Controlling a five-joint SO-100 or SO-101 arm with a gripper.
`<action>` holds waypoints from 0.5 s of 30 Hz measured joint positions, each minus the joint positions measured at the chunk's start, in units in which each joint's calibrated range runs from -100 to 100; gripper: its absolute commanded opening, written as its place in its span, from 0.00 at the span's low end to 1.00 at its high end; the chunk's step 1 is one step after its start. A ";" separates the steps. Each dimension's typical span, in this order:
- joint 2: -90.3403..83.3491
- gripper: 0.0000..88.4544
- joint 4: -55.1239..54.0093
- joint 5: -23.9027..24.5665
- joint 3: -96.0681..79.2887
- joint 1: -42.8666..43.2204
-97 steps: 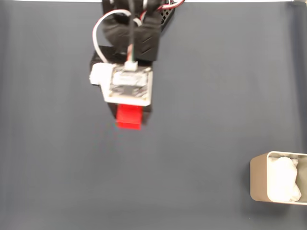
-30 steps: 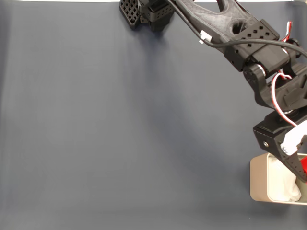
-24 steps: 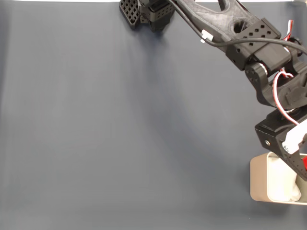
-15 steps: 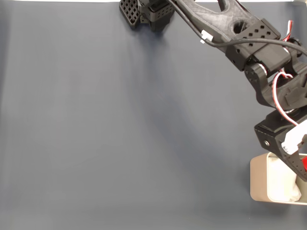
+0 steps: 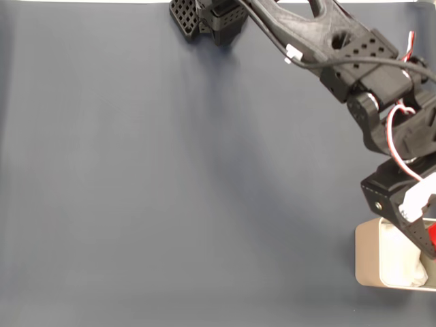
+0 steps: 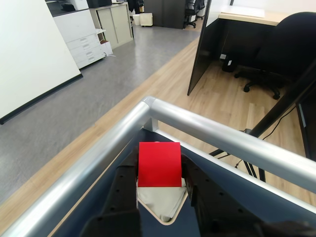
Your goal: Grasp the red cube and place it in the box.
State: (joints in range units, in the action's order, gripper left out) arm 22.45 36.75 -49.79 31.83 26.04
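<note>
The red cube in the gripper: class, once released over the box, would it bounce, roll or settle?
The red cube probably settles: its flat faces resist rolling. The box holds white padding, likely cushioning any bounce. It seems light, held between the gripper fingers.

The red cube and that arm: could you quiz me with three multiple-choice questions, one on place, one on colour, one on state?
1. Where is the gripper?
A. Over the box
B. At the mat's left edge
C. Beside the arm's base

2. What colour is the mat?
A. Green
B. Dark grey-blue
C. Yellow

3. What state is the red cube in?
A. Lying loose on the mat
B. Held between the fingers
C. Split in two

Answers: 1 A, the box lies under the fingers; 2 B, fixed view; 3 B, the wrist view shows it clamped.
</note>
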 measured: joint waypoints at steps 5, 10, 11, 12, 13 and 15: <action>0.87 0.00 -0.64 0.00 0.00 -0.07; 0.87 0.00 -1.03 0.00 0.00 -0.22; 0.87 0.00 -1.03 0.00 0.00 -0.22; 0.87 0.00 -1.03 0.00 0.00 -0.22; 0.87 0.01 -1.03 0.00 0.00 -0.22; 0.87 0.04 -1.03 0.00 0.00 -0.22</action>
State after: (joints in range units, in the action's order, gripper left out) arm 23.32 35.72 -49.79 31.83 25.82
